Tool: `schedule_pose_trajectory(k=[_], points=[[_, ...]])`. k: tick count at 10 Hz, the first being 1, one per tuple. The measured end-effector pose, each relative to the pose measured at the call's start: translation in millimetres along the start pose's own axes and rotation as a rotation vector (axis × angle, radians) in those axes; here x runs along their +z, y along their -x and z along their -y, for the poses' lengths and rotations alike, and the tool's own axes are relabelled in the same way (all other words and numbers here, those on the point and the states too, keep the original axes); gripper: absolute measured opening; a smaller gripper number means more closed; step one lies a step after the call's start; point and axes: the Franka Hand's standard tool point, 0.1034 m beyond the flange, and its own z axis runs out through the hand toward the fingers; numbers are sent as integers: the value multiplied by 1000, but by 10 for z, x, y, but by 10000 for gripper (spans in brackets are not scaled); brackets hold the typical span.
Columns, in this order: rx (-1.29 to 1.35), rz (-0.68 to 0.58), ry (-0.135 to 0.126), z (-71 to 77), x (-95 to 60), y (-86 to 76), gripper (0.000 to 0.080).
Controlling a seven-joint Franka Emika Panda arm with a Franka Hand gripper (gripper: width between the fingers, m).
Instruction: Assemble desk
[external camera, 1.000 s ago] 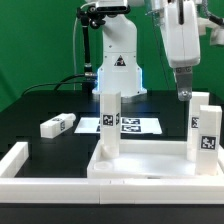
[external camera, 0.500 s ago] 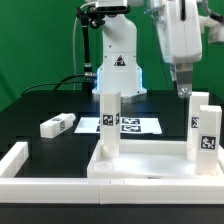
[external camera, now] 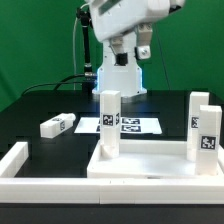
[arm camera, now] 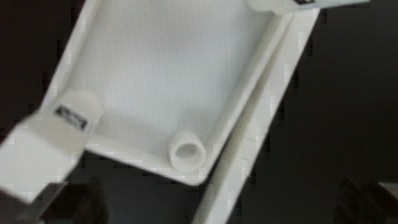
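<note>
Hand (external camera: pixel 143 46) hangs high above the desk top (external camera: pixel 140 165), jaws spread wide and empty, a height that likely keeps it clear of the legs (external camera: pixel 110 120) standing upright in that top. The top lies rim-up on the tabletop (external camera: pixel 40 105), long side across the exterior view, and a loose leg (external camera: pixel 58 125) lies beyond its end toward the exterior view's left. From the wrist, the top stretches lengthwise, one corner socket (arm camera: pixel 187 152) empty, likely awaiting that leg.

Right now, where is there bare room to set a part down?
Free: the black table between the loose leg and the corner rail, and the floor of the desk top between its upright legs. Crowded: around the marker board, and by the two legs on the exterior view's right.
</note>
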Motion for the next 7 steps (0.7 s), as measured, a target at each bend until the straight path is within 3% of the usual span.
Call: schedule_pose_trajectory(k=[4, 5, 7], points=[[-255, 0, 2, -9, 10, -10, 649], [-410, 3, 2, -122, 6, -97, 649], [-607, 12, 8, -631, -46, -308, 649]])
